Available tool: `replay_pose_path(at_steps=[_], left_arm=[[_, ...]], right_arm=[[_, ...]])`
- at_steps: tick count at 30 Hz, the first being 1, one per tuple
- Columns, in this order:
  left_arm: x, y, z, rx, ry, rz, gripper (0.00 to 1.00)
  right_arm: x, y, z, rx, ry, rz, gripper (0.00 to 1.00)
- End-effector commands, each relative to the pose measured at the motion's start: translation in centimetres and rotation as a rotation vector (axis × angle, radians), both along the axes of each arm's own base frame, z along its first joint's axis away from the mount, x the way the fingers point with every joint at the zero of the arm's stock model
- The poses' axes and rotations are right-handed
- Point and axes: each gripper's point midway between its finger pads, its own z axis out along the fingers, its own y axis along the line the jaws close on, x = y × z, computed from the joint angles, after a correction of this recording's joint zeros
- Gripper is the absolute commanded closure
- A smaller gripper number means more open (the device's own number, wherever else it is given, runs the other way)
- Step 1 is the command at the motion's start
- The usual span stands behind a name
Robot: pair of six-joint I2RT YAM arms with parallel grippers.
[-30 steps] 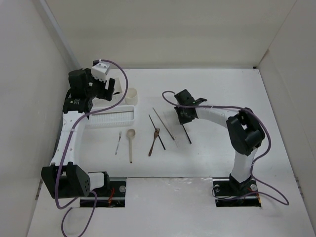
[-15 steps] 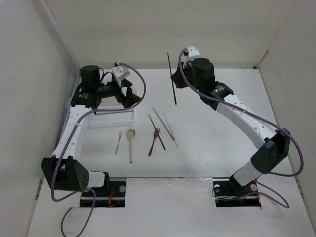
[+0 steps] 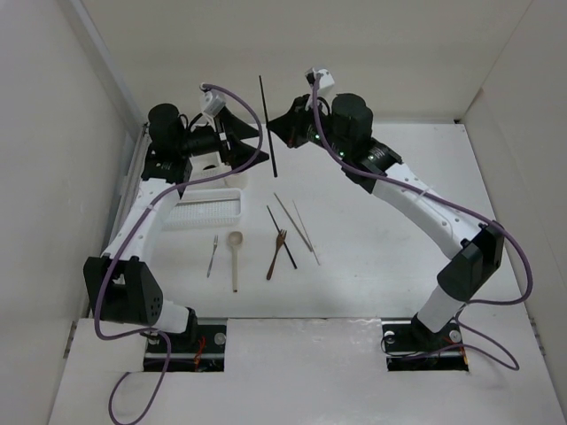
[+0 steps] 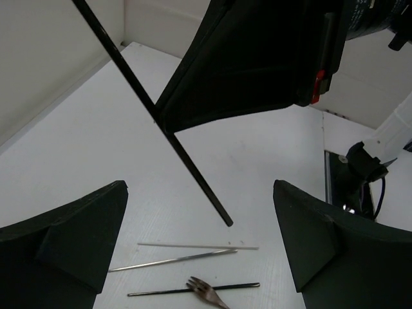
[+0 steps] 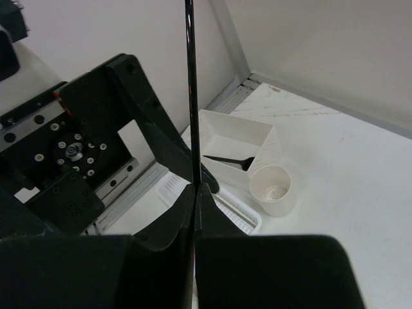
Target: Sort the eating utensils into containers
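One dark chopstick [image 3: 265,97] is pinched upright in the right pincer [image 3: 275,127], presumably for the spread left pincer [image 3: 252,149].

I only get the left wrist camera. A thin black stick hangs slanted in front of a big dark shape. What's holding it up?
Observer: That shape is the right arm's tool. The right wrist camera shows it shut on the dark chopstick.
Operator: Where would it go? I see no containers.
Observer: A white box, a round cup and a ribbed tray sit on the table's left side.
Operator: Anything in them yet?
Observer: The box already holds one dark utensil.
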Motion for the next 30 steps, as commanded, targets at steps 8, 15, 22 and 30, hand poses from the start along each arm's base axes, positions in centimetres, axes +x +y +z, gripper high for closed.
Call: replay_pose_path(at_steps=[8, 15, 22, 30], left_arm=[[1.5, -0.5, 0.5, -0.028, -0.014, 0.053, 0.3], [1.7, -0.3, 0.0, -0.001, -0.005, 0.064, 0.89], [1.7, 0.2, -0.9, 0.061, -0.017, 0.096, 1.0], [6.2, 11.4, -11.0, 0.712, -0.281, 0.359, 1.0]], right_arm=[[-2.4, 3.2, 3.6, 0.127, -0.06, 0.121, 1.0], [-2.4, 3.5, 3.6, 0.132, -0.053, 0.131, 1.0], [-1.8, 3.5, 2.7, 0.122, -0.038, 0.111, 1.0], [0.0, -2.1, 0.0, 0.074, -0.011, -0.019, 0.48]])
